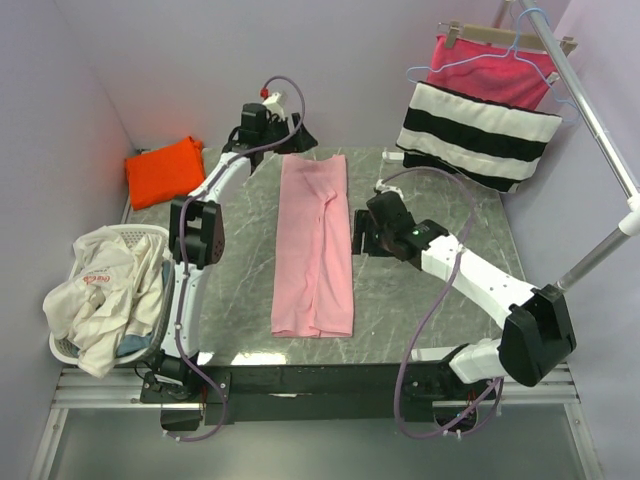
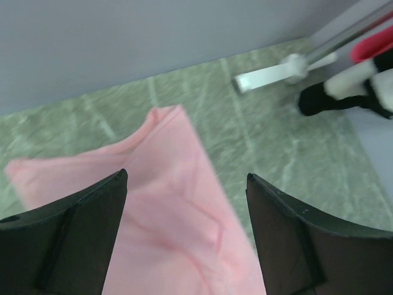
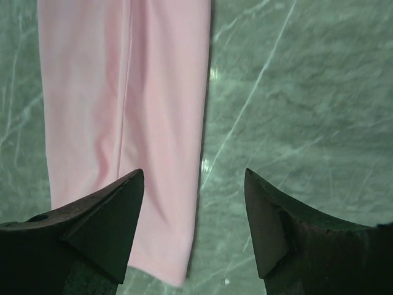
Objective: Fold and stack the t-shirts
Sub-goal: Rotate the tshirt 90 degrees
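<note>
Pincers both gape empty: left gripper (image 2: 184, 178) over the far end of the long-folded pale pink cotton tee (image 1: 313, 250) on the green marbled table (image 1: 440, 190), right gripper (image 3: 194, 175) at its right edge. Pinching one layer only could pull the fold open.

Bare marble table (image 1: 380, 320) open right of the pink t-shirt (image 1: 313, 250), narrower strip on its left, orange t-shirt (image 1: 165, 170) filling far-left corner, laundry basket (image 1: 110, 290) against the left edge, striped cloth (image 1: 478, 132) and rail (image 1: 590, 110) overhanging far right.

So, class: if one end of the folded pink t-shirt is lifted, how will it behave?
Probably floppy: the pink t-shirt lies flat with soft creases, so it would drape and unfold. Thin cloth, likely light; may slide on the polished table.
</note>
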You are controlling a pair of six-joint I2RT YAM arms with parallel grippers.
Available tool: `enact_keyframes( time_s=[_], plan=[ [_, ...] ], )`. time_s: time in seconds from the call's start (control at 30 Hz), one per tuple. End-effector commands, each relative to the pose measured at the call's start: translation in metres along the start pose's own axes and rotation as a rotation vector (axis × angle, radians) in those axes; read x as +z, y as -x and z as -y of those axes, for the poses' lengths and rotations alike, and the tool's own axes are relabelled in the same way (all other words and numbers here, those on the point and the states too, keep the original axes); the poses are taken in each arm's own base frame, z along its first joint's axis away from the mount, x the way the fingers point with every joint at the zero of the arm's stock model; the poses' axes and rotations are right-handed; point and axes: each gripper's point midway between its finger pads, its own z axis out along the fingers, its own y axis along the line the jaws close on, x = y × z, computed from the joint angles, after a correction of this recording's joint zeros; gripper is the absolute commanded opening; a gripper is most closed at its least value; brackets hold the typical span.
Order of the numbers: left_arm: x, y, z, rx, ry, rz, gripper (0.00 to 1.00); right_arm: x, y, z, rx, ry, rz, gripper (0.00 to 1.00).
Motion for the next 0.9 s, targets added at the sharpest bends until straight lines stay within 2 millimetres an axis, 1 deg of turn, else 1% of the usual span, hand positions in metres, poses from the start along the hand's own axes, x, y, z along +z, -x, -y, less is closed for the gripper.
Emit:
enact_keyframes(
  time_s=[0.0,0.1,0.13,0.17,0.23,0.27,0.3,0.37,0.4,0.47,0.5,0.67,0.8,0.87],
  plan=[
    [0.014,-0.002,0.052,0.011,-0.144,0.002,0.84,0.001,0.040,-0.004,-0.004,-0.012,0.104,0.73],
    [0.031,-0.023,0.053,0.052,-0.111,-0.019,0.84,0.011,0.042,-0.006,-0.007,-0.016,0.084,0.73],
    [0.036,-0.038,0.047,0.054,-0.084,-0.057,0.83,0.015,0.041,-0.007,-0.004,-0.014,0.076,0.73],
    [0.041,-0.040,0.046,0.076,-0.042,-0.049,0.83,0.016,0.040,-0.008,-0.003,-0.008,0.073,0.73],
    [0.045,-0.048,0.036,0.115,0.022,-0.055,0.82,0.019,0.038,-0.009,0.006,0.001,0.068,0.73],
    [0.046,-0.058,0.031,0.120,0.058,-0.073,0.81,0.019,0.038,-0.009,0.007,0.002,0.067,0.73],
    [0.047,-0.057,0.018,0.145,0.131,-0.058,0.81,0.021,0.037,-0.008,0.011,-0.003,0.065,0.73],
    [0.047,-0.063,0.009,0.167,0.201,-0.061,0.79,0.022,0.035,-0.005,0.015,-0.008,0.062,0.73],
    [0.046,-0.062,0.002,0.180,0.248,-0.046,0.79,0.023,0.034,-0.003,0.018,-0.010,0.059,0.73],
    [0.044,-0.059,-0.001,0.182,0.274,-0.031,0.78,0.024,0.033,0.000,0.025,-0.012,0.056,0.73],
    [0.043,-0.053,-0.003,0.188,0.293,-0.010,0.78,0.024,0.033,0.000,0.028,-0.009,0.057,0.73],
    [0.038,-0.035,-0.006,0.210,0.356,0.043,0.80,0.027,0.028,0.003,0.037,-0.006,0.039,0.73],
    [0.036,-0.033,-0.016,0.217,0.411,0.054,0.81,0.030,0.024,0.002,0.033,0.002,0.022,0.73],
    [0.037,-0.036,-0.020,0.216,0.429,0.048,0.80,0.032,0.023,0.001,0.032,0.007,0.016,0.73]
  ],
)
